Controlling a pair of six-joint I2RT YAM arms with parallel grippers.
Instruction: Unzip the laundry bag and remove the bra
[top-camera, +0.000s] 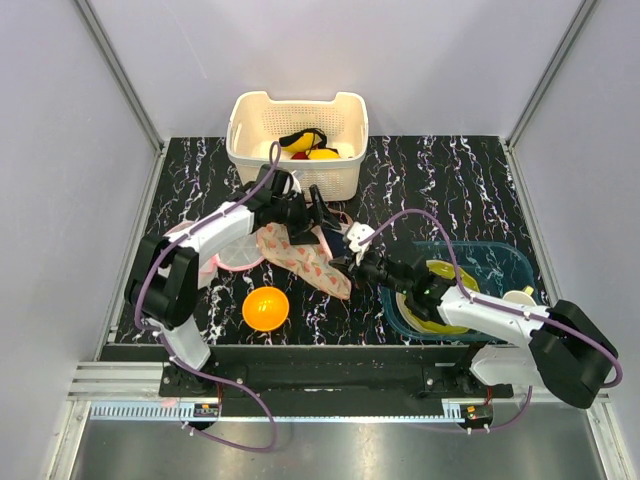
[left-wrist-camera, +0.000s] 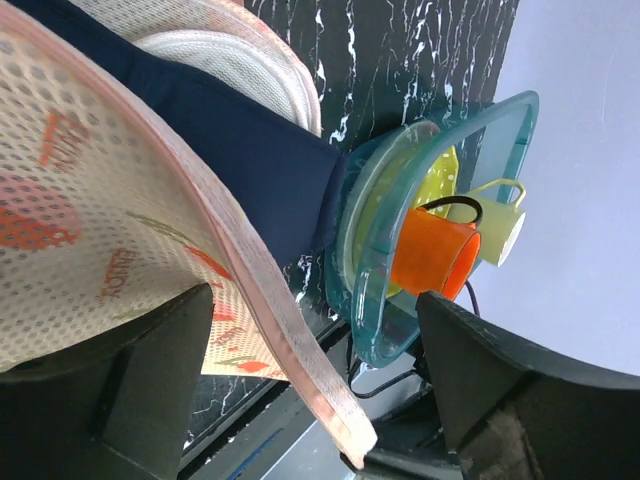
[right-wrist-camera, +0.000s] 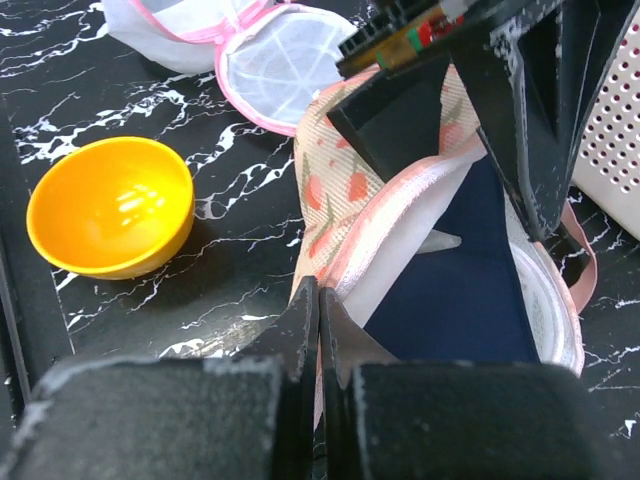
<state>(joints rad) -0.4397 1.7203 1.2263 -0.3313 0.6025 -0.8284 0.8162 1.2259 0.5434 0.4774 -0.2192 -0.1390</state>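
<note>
The floral laundry bag (top-camera: 300, 256) lies in the middle of the table with its mouth open. The dark navy bra (right-wrist-camera: 460, 272) shows inside it, over a white padded lining. It also shows in the left wrist view (left-wrist-camera: 250, 150). My right gripper (right-wrist-camera: 321, 300) is shut on the bag's pink-edged rim at its near right end (top-camera: 345, 264). My left gripper (top-camera: 312, 212) is open at the bag's mouth, above the bra. The bag's upper flap (left-wrist-camera: 120, 240) and its pink edge run between the spread fingers (left-wrist-camera: 130, 390).
A white mesh item with pink trim (top-camera: 225, 255) lies left of the bag. An orange bowl (top-camera: 265, 308) sits in front. A white basket (top-camera: 298, 140) holding yellow items stands behind. A blue bin (top-camera: 505, 262) with a yellow plate and cups is at the right.
</note>
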